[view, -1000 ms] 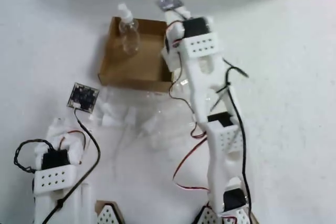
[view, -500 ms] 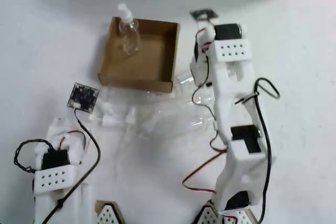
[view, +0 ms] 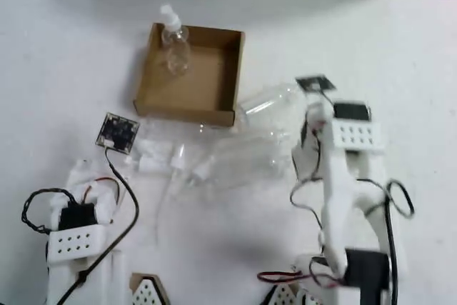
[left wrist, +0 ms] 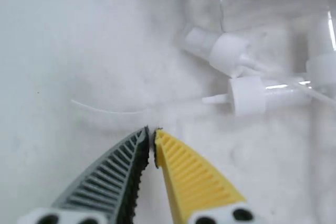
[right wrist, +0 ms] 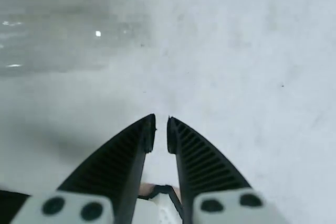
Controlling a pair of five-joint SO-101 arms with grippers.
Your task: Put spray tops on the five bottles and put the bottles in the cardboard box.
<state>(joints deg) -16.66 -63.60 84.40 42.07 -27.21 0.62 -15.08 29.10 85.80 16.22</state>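
One capped bottle in the cardboard box; the others loose on the worktop

The cardboard box [view: 182, 113] holds one bottle [view: 175, 51], spray top on, at its far left corner; clear uncapped bottles [view: 246, 155] lie on the worktop [view: 400, 48] just before the box's front wall and off its front right corner; loose spray tops [left wrist: 247, 95] lie before the front wall, just ahead of the left hand [left wrist: 152, 135], whose fingers are together and empty; the right hand [right wrist: 160, 129], fingers almost touching and empty, has drawn back from the box's right wall.
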